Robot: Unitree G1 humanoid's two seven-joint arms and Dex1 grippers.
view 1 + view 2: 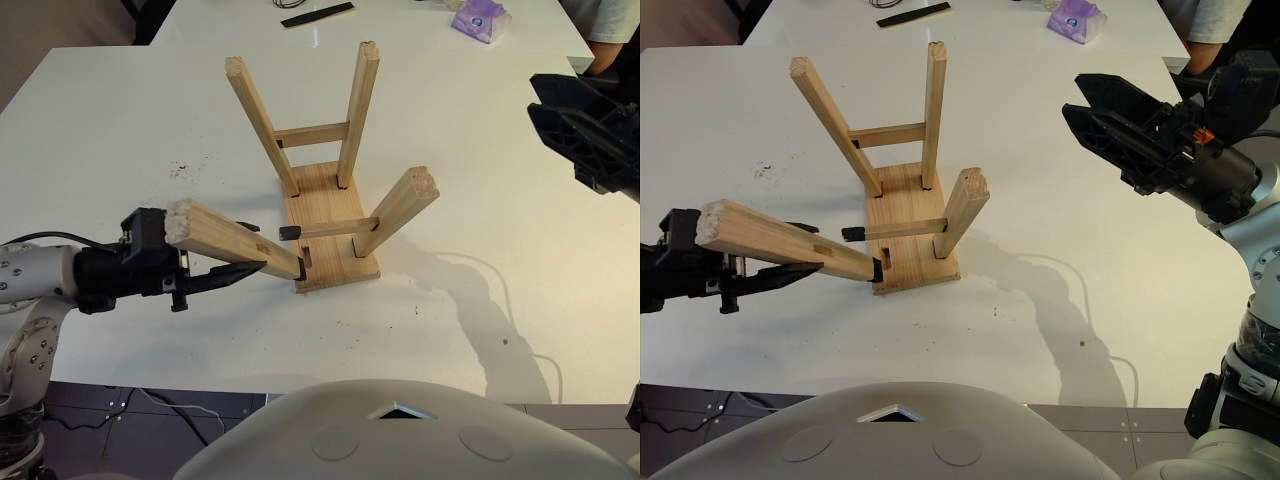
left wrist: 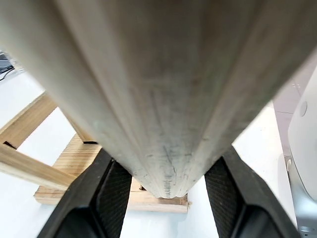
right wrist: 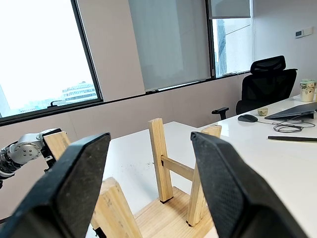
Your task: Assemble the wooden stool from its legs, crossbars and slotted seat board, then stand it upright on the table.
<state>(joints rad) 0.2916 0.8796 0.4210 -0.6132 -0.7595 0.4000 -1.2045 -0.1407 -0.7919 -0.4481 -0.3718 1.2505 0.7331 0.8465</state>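
The slotted seat board (image 1: pixel 325 200) lies flat on the white table (image 1: pixel 120 120). Two far legs (image 1: pixel 260 120) (image 1: pixel 358 110) stand in it, joined by a crossbar (image 1: pixel 312 134). A third leg (image 1: pixel 400 208) leans at the near right corner, and a second crossbar (image 1: pixel 325 231) sticks out of it to the left. My left gripper (image 1: pixel 250 268) is shut on the fourth leg (image 1: pixel 225 235), held slanted with its lower end at the board's near left corner. The leg (image 2: pixel 158 89) lies between the black fingers (image 2: pixel 99 198). My right gripper (image 1: pixel 1110 120) hangs open, high to the right of the stool.
A purple packet (image 1: pixel 480 18) and a black strip (image 1: pixel 317 14) lie at the table's far side. Wood crumbs (image 1: pixel 180 168) speckle the left part. An office chair (image 3: pixel 267 84) stands beyond the table. The near edge runs well below the board.
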